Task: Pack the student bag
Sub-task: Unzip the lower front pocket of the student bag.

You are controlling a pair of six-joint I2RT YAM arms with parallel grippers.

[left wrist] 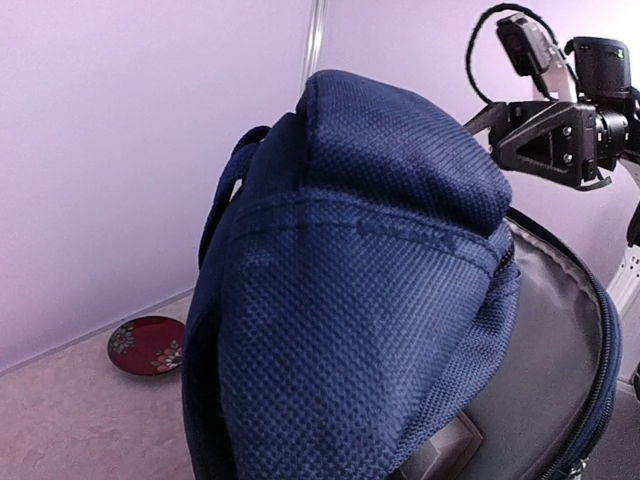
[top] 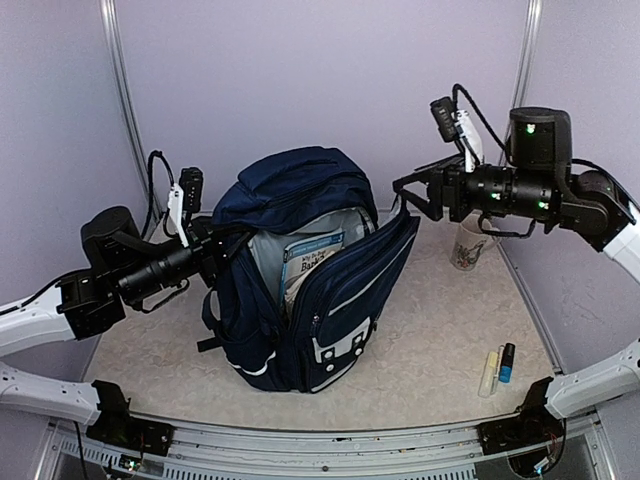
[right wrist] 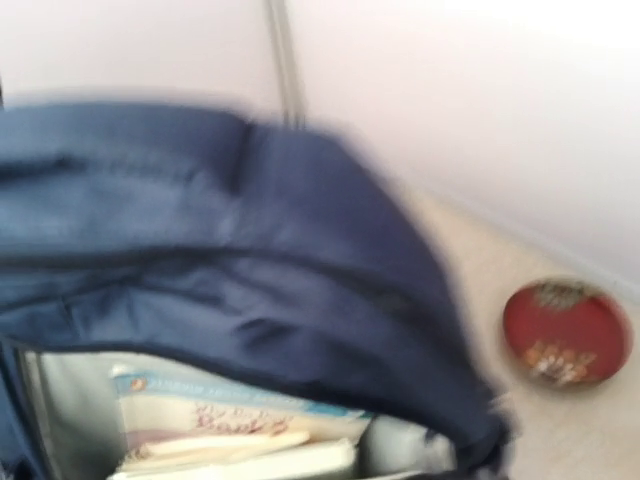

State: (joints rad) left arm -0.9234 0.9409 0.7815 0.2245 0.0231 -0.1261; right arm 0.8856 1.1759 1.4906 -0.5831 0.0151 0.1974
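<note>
Navy student bag (top: 340,300), left hand (top: 226,241) pinching its rim, right hand (top: 403,197) spread

We look into a small booth closed in by pale lavender walls (top: 320,70), plain and matte. A thin metal pole stands in each back corner, the left pole (top: 119,90) and the right pole (top: 527,50), both bowed slightly by the lens. The surface (top: 440,340) is a beige, finely speckled sheet that meets the walls in a clean seam. A grey metal rail (top: 330,440) runs along its near edge. The light is soft and even, and we find only faint shadows. In the left wrist view the wall looks pinker. The right wrist view is blurred.
</note>
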